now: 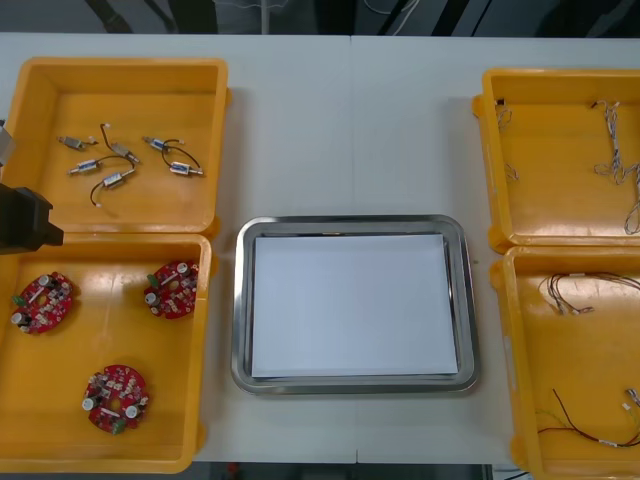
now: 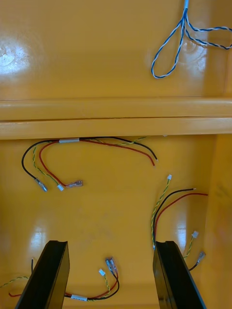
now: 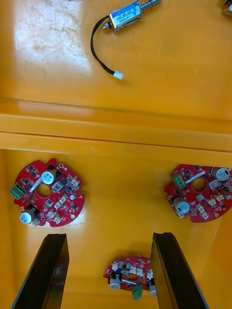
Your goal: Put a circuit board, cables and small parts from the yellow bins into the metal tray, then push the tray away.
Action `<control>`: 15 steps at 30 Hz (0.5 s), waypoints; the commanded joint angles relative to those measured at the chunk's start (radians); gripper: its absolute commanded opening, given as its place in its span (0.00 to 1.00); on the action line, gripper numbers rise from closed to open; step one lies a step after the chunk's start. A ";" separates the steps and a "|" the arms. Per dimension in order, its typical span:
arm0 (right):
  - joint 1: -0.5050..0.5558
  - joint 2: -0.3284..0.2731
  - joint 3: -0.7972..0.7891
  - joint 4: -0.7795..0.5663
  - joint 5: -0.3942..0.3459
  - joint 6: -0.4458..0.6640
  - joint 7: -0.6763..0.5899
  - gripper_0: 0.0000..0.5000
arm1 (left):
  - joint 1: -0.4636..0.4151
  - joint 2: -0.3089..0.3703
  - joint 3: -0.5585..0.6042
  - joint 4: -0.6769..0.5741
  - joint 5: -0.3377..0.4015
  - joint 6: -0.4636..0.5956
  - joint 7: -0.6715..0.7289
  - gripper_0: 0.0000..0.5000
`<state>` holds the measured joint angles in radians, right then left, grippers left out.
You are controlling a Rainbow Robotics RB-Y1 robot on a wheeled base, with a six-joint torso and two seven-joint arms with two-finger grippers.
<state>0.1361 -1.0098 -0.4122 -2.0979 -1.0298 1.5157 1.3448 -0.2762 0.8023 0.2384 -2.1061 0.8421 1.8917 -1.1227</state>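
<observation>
My left gripper [image 3: 110, 273] hangs open over the near left yellow bin [image 3: 116, 227]. One round red circuit board [image 3: 131, 276] lies between its fingers, with two more boards [image 3: 46, 199] [image 3: 198, 193] farther out. The same three boards [image 1: 117, 398] show in the front view, where part of the left arm [image 1: 20, 218] juts in at the left edge. My right gripper [image 2: 112, 279] is open above the near right yellow bin [image 2: 116, 212]. A red and yellow cable [image 2: 94, 289] lies between its fingers. The metal tray [image 1: 352, 383], white inside, sits mid-table.
The far left bin [image 1: 125, 75] holds several small metal parts [image 1: 120, 160] with black leads. The far right bin [image 1: 560, 110] holds twisted blue and white cables [image 2: 183, 43]. More red and yellow cables [image 2: 87, 154] lie in the near right bin. Bare table [image 1: 350, 120] lies beyond the tray.
</observation>
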 commanded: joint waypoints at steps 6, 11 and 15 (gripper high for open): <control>0.017 -0.043 -0.007 -0.007 0.002 0.006 0.036 1.00 | -0.008 -0.011 0.010 -0.032 0.008 0.007 -0.042 1.00; 0.017 -0.043 -0.007 -0.007 0.002 0.006 0.036 1.00 | -0.008 -0.011 0.010 -0.032 0.008 0.007 -0.042 1.00; 0.017 -0.043 -0.007 -0.007 0.002 0.006 0.036 1.00 | -0.008 -0.011 0.010 -0.032 0.008 0.007 -0.042 1.00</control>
<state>0.1361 -1.0098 -0.4122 -2.0979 -1.0298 1.5158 1.3448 -0.2762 0.8023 0.2384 -2.1061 0.8421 1.8917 -1.1227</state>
